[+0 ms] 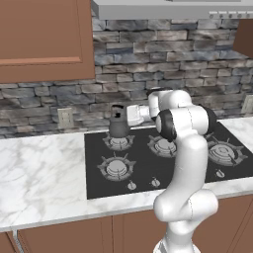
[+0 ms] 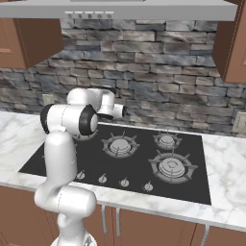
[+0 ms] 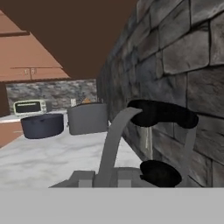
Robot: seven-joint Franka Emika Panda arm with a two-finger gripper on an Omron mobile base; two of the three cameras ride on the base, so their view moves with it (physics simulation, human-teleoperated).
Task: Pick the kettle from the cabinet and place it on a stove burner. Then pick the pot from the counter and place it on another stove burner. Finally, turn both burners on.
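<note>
Since the kettle (image 1: 118, 126) now stands upright on the rear burner (image 1: 118, 143) of the cooktop, directly at the end effector (image 1: 120, 113), I judge the first placement to be essentially made. In the hand view the kettle's black arched handle (image 3: 162, 112) crosses right in front of the end effector, with the lid knob (image 3: 160, 173) just below it, so the approach was from the side, level with the handle's top, presumably to keep the kettle hanging plumb while it was set on the grate. I cannot tell from any view whether the jaws are closed on the handle or parted from it; the fingertips are lost against the kettle's dark metal. Contact with the handle looks likely, no more. The pot (image 3: 42, 124) sits well away from the end effector, far along the desk (image 1: 39, 173), beside a grey vessel (image 3: 88, 118) and in front of a toaster (image 3: 29, 107). The burner nearest the end effector on its near side (image 1: 117, 169) is free, a sensible target for the pot. The front knobs (image 1: 132, 186) lie below and nearer the base; neither burner shows flame.
</note>
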